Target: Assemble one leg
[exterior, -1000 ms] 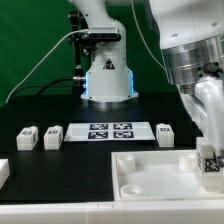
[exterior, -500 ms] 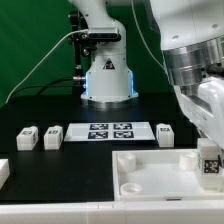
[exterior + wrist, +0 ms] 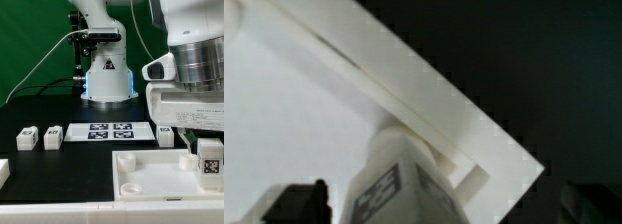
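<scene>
One leg [image 3: 210,160], a small white block with a black-and-white marker, stands upright at the near right corner of the large white square piece [image 3: 150,178]. My gripper [image 3: 207,150] hangs over it, open, and one dark finger [image 3: 190,148] stands just clear of the leg's side. In the wrist view the leg [image 3: 402,190] rises between my two dark fingertips [image 3: 295,205] with a gap on each side, and the gripper [image 3: 438,208] straddles it. Three more legs [image 3: 27,137] [image 3: 53,135] [image 3: 165,133] lie on the black table.
The marker board [image 3: 110,131] lies flat between the loose legs. The arm's white base [image 3: 107,75] stands behind it, cables running off toward the exterior view's left. Part of another white piece [image 3: 3,172] shows at that view's left edge.
The jaws have opened and let go of the leg, which stays standing at the corner of the square piece. The hand has turned about its axis, so its broad face now shows.
</scene>
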Robot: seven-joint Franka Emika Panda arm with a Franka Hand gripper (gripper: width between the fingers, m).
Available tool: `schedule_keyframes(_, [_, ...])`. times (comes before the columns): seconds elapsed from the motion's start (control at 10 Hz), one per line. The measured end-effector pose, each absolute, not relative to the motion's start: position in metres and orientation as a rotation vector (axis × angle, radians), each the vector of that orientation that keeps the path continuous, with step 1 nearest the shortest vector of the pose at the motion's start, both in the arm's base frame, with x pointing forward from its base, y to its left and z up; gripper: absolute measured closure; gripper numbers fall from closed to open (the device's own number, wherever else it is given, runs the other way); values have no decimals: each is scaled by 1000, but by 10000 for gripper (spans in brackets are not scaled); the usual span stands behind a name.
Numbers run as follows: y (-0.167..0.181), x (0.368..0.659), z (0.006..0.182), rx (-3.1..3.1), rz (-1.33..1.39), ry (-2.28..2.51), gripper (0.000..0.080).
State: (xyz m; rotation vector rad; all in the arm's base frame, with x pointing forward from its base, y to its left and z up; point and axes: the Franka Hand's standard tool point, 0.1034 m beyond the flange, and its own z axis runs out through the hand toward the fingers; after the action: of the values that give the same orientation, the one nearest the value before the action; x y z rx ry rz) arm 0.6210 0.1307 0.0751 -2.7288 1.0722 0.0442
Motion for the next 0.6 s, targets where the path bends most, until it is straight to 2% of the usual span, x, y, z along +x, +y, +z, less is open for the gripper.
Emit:
schedule_keyframes(0.4, [117,626,79,-2958,-42,341,150])
schedule_keyframes(0.6, [123,626,79,-2993,-53,210,150])
